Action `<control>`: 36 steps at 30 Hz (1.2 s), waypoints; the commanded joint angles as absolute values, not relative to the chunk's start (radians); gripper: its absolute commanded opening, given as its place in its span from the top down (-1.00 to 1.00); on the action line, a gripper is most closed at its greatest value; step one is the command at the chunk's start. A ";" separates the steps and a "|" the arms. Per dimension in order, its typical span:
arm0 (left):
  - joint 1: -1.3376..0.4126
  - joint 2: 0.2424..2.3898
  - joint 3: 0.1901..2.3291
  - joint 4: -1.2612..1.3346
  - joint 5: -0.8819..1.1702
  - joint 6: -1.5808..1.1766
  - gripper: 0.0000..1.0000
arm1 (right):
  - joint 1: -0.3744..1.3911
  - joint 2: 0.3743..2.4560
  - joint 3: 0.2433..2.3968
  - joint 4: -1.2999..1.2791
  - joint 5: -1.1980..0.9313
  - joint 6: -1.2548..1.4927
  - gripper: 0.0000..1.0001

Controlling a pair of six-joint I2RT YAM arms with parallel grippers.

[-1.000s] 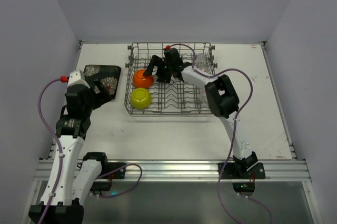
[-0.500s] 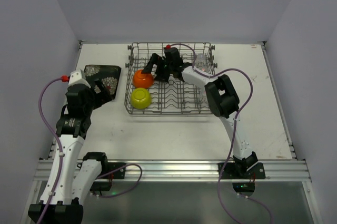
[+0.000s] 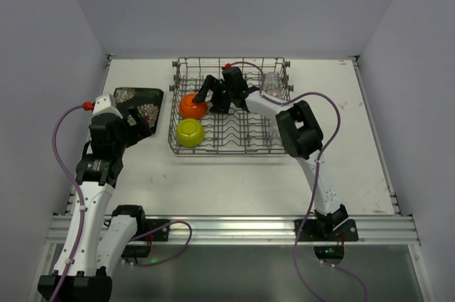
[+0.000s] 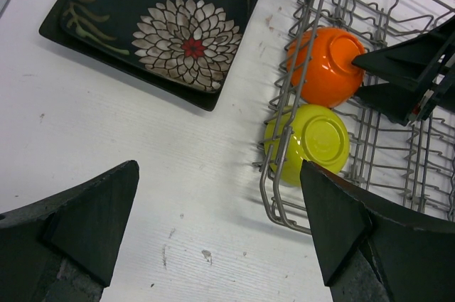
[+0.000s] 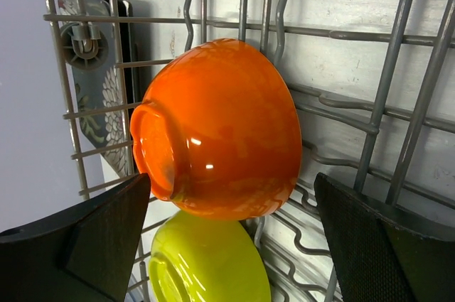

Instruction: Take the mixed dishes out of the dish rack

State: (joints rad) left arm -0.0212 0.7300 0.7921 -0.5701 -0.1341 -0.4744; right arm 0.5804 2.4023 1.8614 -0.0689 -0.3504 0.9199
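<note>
The grey wire dish rack (image 3: pixel 229 60) stands at the table's far middle. An orange bowl (image 3: pixel 192 106) and a yellow-green bowl (image 3: pixel 190 132) lie upside down at its left end. My right gripper (image 3: pixel 212 96) is open inside the rack, its fingers either side of the orange bowl (image 5: pixel 227 128) without touching it. The yellow-green bowl (image 5: pixel 206 266) lies just below. A clear glass (image 3: pixel 271 83) stands at the rack's far right. The flowered black plate (image 3: pixel 137 100) lies on the table left of the rack. My left gripper (image 3: pixel 138 121) is open and empty over bare table. The teal-centred plate is not visible.
In the left wrist view the flowered plate (image 4: pixel 160 28) is ahead on the left and the rack's wire corner (image 4: pixel 274 167) is close on the right. Upright tines (image 5: pixel 370 124) surround my right gripper. Grey walls enclose the table on three sides.
My right gripper has shifted slightly beside the orange bowl and stays open. The left arm and the dishes have not moved.
</note>
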 commanded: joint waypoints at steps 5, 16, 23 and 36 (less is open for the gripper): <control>-0.028 0.723 0.788 -0.529 -0.127 -0.445 -1.00 | 0.575 2.411 1.876 -0.006 -0.390 0.954 -0.96; -0.028 0.719 0.790 -0.529 -0.127 -0.445 -1.00 | 0.575 2.439 1.876 0.064 -0.448 1.000 -0.94; -0.028 0.718 0.788 -0.529 -0.129 -0.445 -1.00 | 0.575 2.427 1.822 0.159 -0.488 1.035 -0.93; -0.028 0.712 0.788 -0.529 -0.127 -0.445 -1.00 | 0.575 2.396 1.779 0.268 -0.525 1.051 -0.88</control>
